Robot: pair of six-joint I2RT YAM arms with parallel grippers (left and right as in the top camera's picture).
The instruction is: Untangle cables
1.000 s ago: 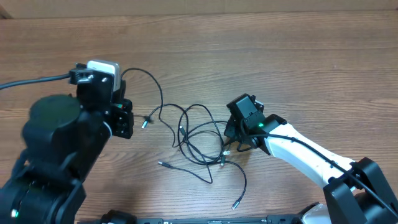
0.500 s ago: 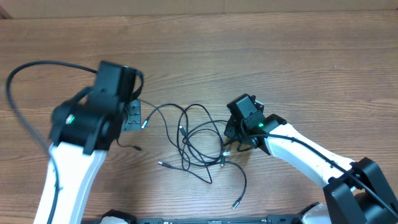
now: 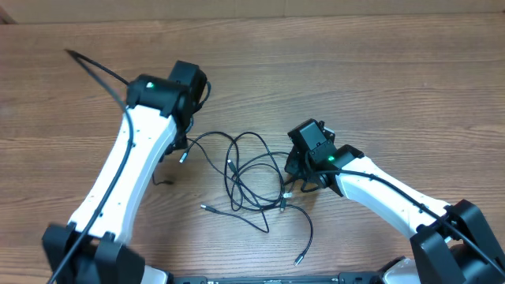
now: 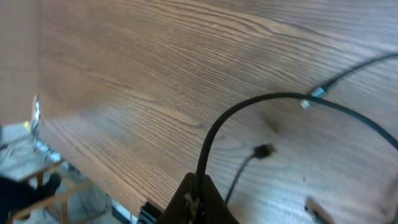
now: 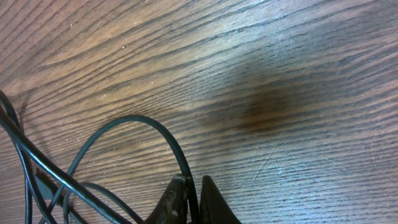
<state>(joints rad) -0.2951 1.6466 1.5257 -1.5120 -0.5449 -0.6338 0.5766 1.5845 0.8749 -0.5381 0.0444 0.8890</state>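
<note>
**Both grippers pinch cable strands over a wood-grain table**

The brown wood-grain table (image 3: 355,71) fills nearly the whole overhead view, with its grain running left to right. A pale beige strip (image 3: 237,6) shows past its far edge. The thin, flexible black cables (image 3: 251,177) with small plug ends lie in loose, overlapping loops at the table's middle, between the two white-and-black arms. Single ends trail toward the near edge. The left gripper (image 4: 196,190) has its fingers pressed together on one strand, which arcs up and to the right above the wood. The right gripper (image 5: 190,186), at the right side of the tangle, is likewise closed and pinches a strand that curves away to the left. Near it the wood carries a darker brown patch (image 5: 258,112). In the left wrist view the table's edge gives way to a blurred room, too indistinct to name anything in it.
</note>
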